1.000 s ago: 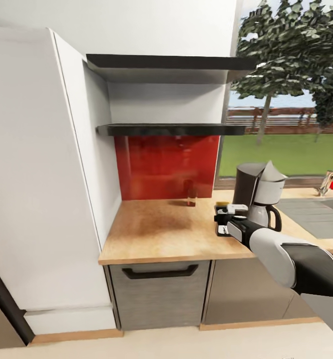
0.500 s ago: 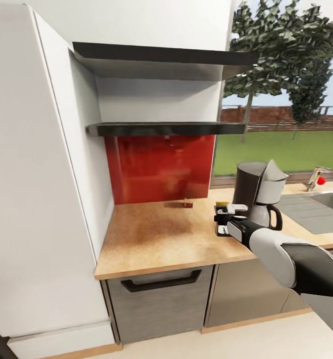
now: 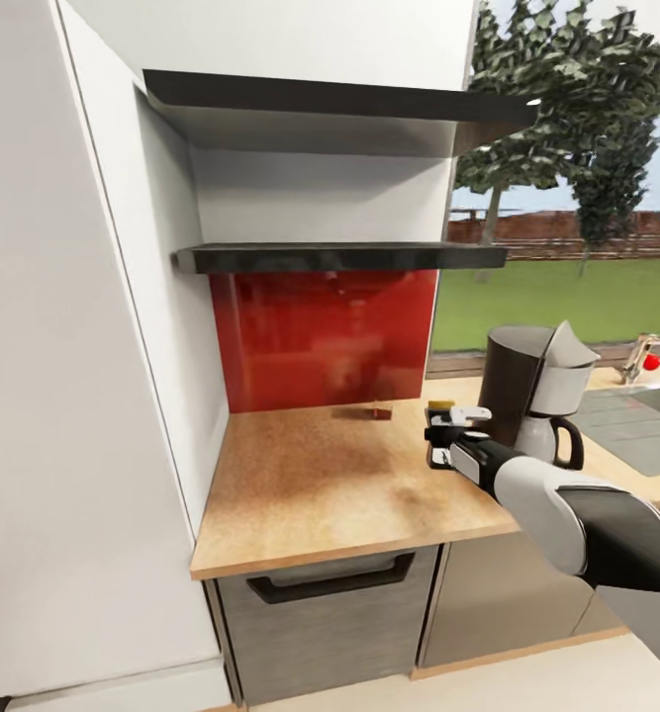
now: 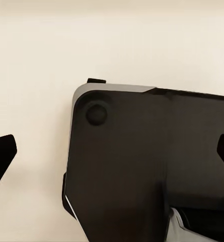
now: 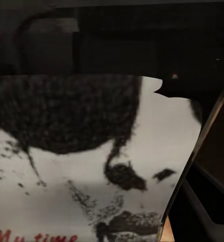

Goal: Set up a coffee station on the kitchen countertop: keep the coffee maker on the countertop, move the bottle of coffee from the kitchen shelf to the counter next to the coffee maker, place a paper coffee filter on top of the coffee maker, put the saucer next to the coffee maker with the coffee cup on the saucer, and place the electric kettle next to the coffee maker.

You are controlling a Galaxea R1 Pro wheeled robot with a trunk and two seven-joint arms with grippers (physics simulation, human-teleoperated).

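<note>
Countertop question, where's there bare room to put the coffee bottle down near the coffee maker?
The kitchen countertop is mostly bare between the white wall panel and the right gripper, back to the red backsplash. It is crowded where the gripper holds the bottle of coffee beside the coffee maker, with the sink beyond.

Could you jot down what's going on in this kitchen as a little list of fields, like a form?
place: kitchen countertop under two black wall shelves
held item: bottle of coffee, yellow cap showing above the right gripper; its white label with red lettering sits close up in the right wrist view
coffee maker: standing on the countertop, just beyond the gripper
paper coffee filter: white cone on top of the coffee maker
lower kitchen shelf: nothing visible on it
background: red backsplash, window onto lawn and trees
</note>
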